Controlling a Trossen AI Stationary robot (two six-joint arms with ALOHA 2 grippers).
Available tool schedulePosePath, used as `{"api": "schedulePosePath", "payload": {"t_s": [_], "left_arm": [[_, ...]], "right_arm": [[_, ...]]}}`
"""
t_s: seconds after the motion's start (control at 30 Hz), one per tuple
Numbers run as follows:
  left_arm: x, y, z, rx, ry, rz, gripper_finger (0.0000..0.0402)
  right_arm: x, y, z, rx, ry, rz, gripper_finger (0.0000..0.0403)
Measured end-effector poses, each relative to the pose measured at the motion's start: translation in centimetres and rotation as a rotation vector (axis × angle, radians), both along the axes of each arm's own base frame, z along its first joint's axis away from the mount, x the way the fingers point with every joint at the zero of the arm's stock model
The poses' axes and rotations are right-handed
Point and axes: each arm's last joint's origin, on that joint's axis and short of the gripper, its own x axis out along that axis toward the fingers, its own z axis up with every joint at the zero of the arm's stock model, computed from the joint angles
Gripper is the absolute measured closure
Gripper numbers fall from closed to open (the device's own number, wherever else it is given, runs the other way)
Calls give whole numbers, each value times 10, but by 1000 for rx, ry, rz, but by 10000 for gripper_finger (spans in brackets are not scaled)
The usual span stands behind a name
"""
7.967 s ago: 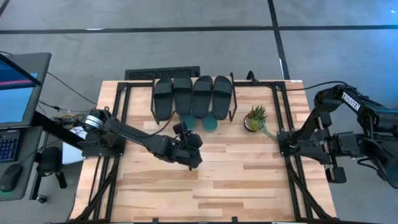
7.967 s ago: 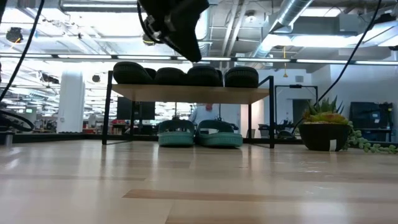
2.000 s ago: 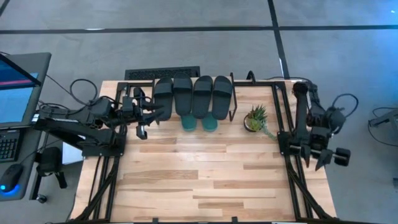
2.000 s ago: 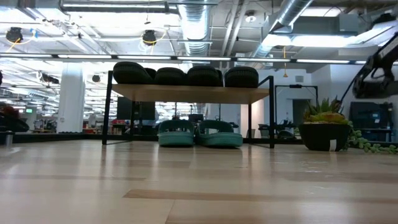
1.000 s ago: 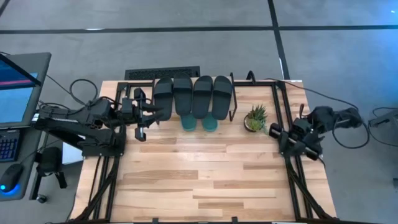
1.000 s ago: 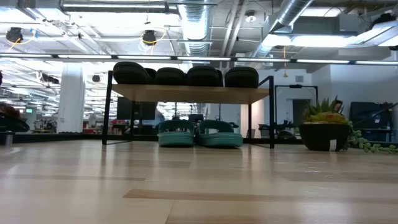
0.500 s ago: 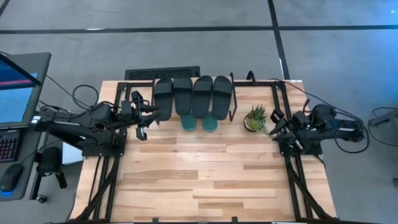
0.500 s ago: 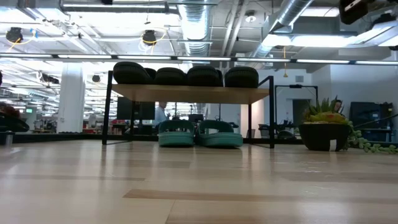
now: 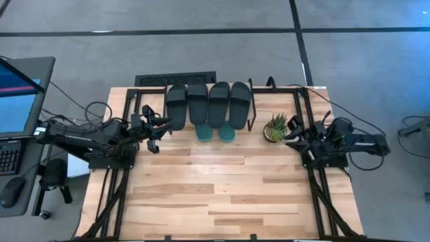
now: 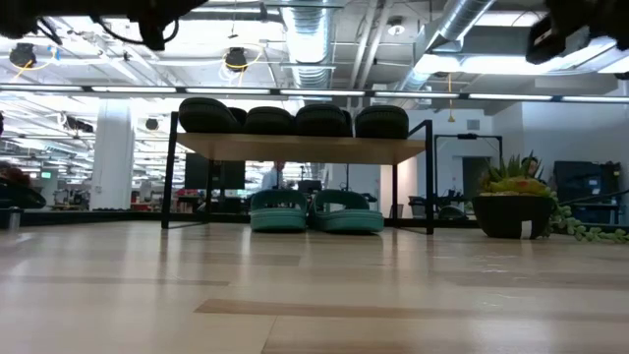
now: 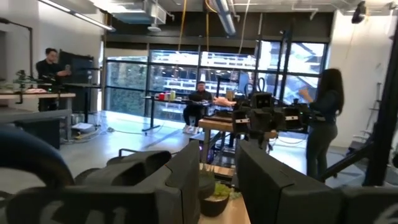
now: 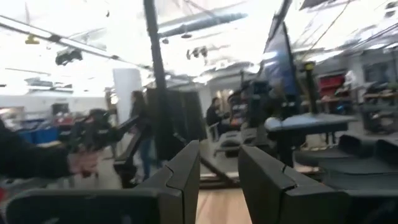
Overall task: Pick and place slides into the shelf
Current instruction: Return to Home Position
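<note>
Seen from above, the table point(image 9: 222, 195) has the shelf point(image 10: 300, 148) at 12 o'clock. Four black slides point(image 9: 208, 102) lie side by side on top of it, and only the tips of two green slides point(image 9: 204, 132) poke out from under it. The low view adds what the high view hides: the green pair stands side by side on the tabletop beneath the plank, between the wire legs. A plant point(image 9: 275, 128) sits at 2 o'clock, just beside the shelf.

The left gripper point(image 9: 156, 130) hangs at 10 o'clock near the shelf's end. The right gripper point(image 9: 293, 136) is at 2 o'clock, next to the plant. The low view catches only scraps of the arms at its upper corners.

The wrist views settle the grip. Both grippers are released, fingers apart and nothing held. Through the left one's gap the plant shows far off, with people point(image 11: 320, 124) in the room beyond.
</note>
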Motion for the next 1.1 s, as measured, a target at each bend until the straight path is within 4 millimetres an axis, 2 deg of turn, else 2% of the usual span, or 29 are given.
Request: {"api": "schedulePosePath", "payload": {"t_s": [0.43, 0.57, 1.0, 1.1], "left_arm": [[-11, 2, -43, -45, -138, 14, 310], [-14, 2, -51, -57, -158, 10, 310], [-18, 5, -51, -22, -205, 58, 310], [-26, 7, -57, 16, -257, 93, 310]], "right_arm": [[12, -2, -34, 19, -56, -80, 305], [12, -2, -34, 19, -67, -82, 305], [12, -9, -34, 10, -65, -193, 305], [12, -10, -34, 12, -69, -206, 305]]}}
